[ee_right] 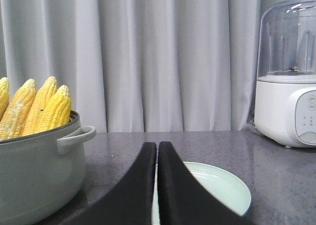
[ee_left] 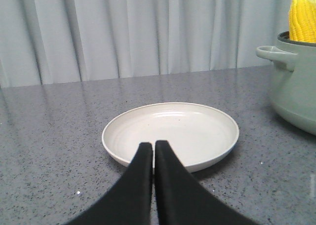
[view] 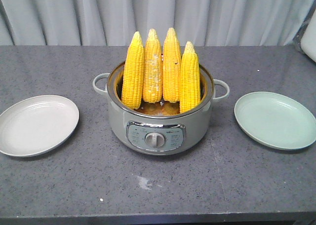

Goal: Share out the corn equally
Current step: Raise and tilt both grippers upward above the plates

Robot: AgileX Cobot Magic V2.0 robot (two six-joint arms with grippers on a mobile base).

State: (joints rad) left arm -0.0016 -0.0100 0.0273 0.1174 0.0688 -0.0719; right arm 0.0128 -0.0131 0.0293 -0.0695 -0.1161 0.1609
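Note:
Several yellow corn (view: pixel 162 69) cobs stand upright, tips up, in a grey-green cooker pot (view: pixel 160 129) at the table's middle; one cob has whitish patches (view: pixel 154 72). A white plate (view: pixel 37 124) lies left of the pot, a pale green plate (view: pixel 275 119) right of it. Both plates hold nothing. My left gripper (ee_left: pixel 153 146) is shut with nothing in it, in front of the white plate (ee_left: pixel 170 133). My right gripper (ee_right: pixel 157 146) is shut on nothing, in front of the green plate (ee_right: pixel 217 188). The corn (ee_right: pixel 34 106) and pot (ee_right: pixel 34 170) sit to its left.
A white blender (ee_right: pixel 289 72) with a clear jar stands at the back right of the grey speckled table (view: pixel 158 185). A grey curtain (view: pixel 158 13) hangs behind. The pot has side handles (view: pixel 100 83) sticking out toward each plate.

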